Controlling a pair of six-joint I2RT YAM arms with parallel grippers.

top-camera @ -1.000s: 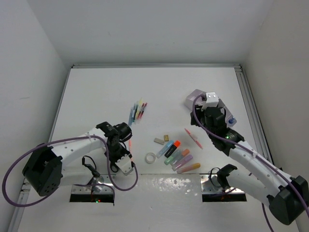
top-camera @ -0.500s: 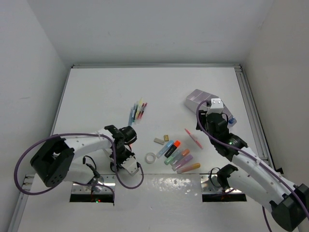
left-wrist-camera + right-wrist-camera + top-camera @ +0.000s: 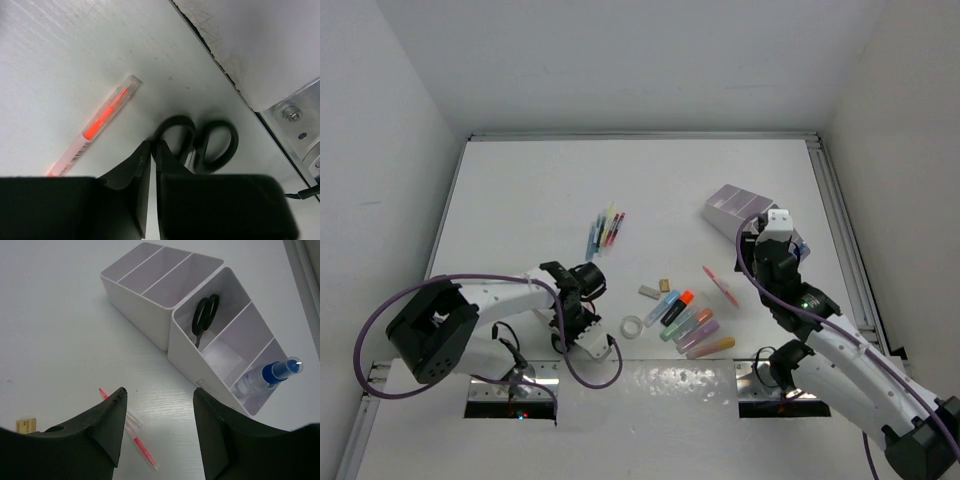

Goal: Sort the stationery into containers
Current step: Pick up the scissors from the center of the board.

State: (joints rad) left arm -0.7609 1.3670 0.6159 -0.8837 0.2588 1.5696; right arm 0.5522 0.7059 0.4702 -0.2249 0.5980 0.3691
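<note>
In my left wrist view, my left claw (image 3: 151,146) fills the bottom of the frame. Its fingers are drawn together to a thin slit, and the left handle loop of the loose scissors (image 3: 196,140) runs in between the tips and looks pinched there. Those black handles lie flat on the white table (image 3: 60,60) just right of centre, and an orange pen (image 3: 102,132) lies aslant to their left, near but not touching. In my right wrist view, my right claw (image 3: 160,392) stands wide apart along the bottom edge, above bare table. A pink pen (image 3: 131,431) lies aslant between the two fingers, and a beige eraser (image 3: 25,426) sits at the left edge. Farther up, the organizer (image 3: 145,310) takes the upper right of the frame. Its far block has three long slots. In the nearer block the boxed scissors (image 3: 204,315) stand handles up in the left compartment, and a clear bottle (image 3: 267,376) with a blue cap leans in the lower right one. From overhead, the highlighters (image 3: 692,322) lie side by side below centre, with the tape ring (image 3: 633,326) just to their left. A bundle of pens (image 3: 606,230) lies farther up, left of centre.
</note>
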